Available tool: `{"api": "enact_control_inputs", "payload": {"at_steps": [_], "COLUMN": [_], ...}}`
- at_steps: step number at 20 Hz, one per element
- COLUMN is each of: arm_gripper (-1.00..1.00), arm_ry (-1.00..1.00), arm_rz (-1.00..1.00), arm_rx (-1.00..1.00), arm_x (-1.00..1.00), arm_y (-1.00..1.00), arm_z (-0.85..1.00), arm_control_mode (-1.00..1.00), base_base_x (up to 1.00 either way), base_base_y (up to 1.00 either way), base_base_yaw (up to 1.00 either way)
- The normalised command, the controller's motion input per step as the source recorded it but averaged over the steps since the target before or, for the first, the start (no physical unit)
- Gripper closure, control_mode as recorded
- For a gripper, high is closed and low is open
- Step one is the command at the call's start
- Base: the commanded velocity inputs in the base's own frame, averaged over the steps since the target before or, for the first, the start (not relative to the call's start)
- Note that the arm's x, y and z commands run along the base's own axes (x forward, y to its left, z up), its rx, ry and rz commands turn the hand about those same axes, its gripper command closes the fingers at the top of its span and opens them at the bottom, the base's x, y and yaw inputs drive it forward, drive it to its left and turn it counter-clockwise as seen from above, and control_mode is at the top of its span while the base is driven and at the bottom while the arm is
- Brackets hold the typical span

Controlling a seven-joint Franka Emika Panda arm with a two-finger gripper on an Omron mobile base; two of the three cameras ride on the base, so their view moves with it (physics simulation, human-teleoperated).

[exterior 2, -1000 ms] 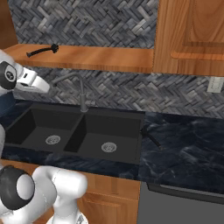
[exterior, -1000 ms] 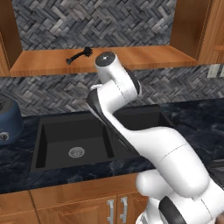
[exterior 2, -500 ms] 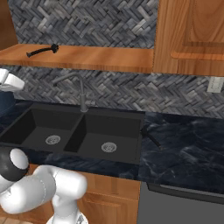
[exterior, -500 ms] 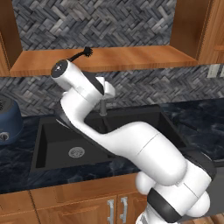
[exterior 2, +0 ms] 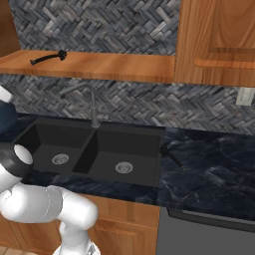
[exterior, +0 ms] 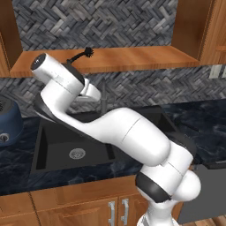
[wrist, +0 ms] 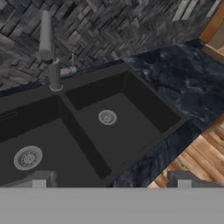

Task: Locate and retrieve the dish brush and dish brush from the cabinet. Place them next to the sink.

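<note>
- One brush (exterior: 86,54) lies on the cabinet shelf (exterior: 132,58), left of middle; you have not taken it yet.
- Over the last second the arm has swung left, away from that brush. The gripper (wrist: 111,181) now looks down into the sink (wrist: 109,131), jaws spread wide and holding nothing. You must reach back up.
- A thin dark thing (exterior 2: 171,156) on the counter (exterior 2: 209,174), just right of the sink, is probably the other brush, already placed.
- The faucet (exterior 2: 92,105) stands under the shelf and a blue appliance (exterior: 6,126) sits far left. Clear both.

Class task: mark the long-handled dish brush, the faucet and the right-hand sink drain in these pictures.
dish brush (exterior 2: 47,59), right base view, on its handle.
faucet (exterior 2: 92,107), right base view, on its upright stem.
sink drain (exterior 2: 124,168), right base view, on its silver centre.
</note>
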Motion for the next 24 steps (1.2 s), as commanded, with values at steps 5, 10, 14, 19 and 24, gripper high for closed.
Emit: {"api": "enact_control_inputs", "payload": {"at_steps": [5,10,14,19,24], "arm_gripper": [-1.00,-1.00,-1.00,-1.00,-1.00], "arm_ry": [-0.08,-0.25,-0.13,-0.06,-0.10], "arm_rz": [-0.01,0.21,0.16,0.14,0.11], "arm_rx": [0.01,-0.09,-0.08,0.01,0.05], "arm_x": [0.14,0.17,0.31,0.51,0.30], "arm_y": [0.04,0.00,-0.01,-0.03,-0.01], "arm_z": [0.12,0.15,0.34,0.42,0.38], "arm_control_mode": [-1.00,-1.00,-1.00,-1.00,-1.00], "base_base_x": [0.00,0.00,0.00,0.00,0.00], "base_base_y": [0.00,0.00,0.00,0.00,0.00], "base_base_yaw": [0.00,0.00,0.00,0.00,0.00]}}
